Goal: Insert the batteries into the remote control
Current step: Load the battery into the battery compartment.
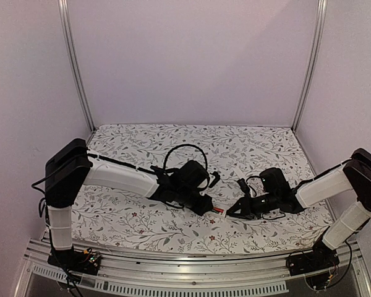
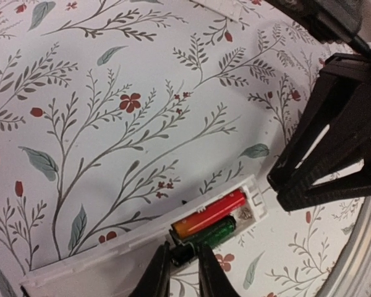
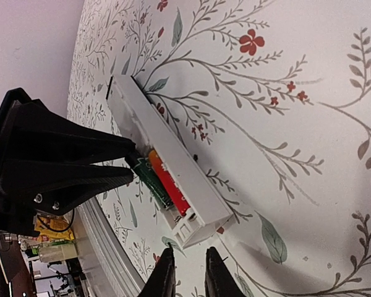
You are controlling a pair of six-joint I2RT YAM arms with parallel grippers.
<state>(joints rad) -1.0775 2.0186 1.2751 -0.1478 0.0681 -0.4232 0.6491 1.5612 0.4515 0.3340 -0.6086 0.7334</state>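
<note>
Arms (image 1: 120,179) meet at remote control (image 2: 99,266) | left jaws narrow at batteries (image 2: 210,213), grip unclear | right jaws narrow, empty

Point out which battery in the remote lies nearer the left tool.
The green battery; the red battery lies beyond it, farther from the left tool.

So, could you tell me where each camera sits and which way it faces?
Top external: above and behind the bases, looking down on the floral table; left arm and right arm show.
Left wrist: on the left arm, looking down past the left fingers at the remote control, batteries and right gripper.
Right wrist: low over the table, facing the remote's end past the right fingers, left gripper beyond.
Shared: both wrist views show remote and batteries.
</note>
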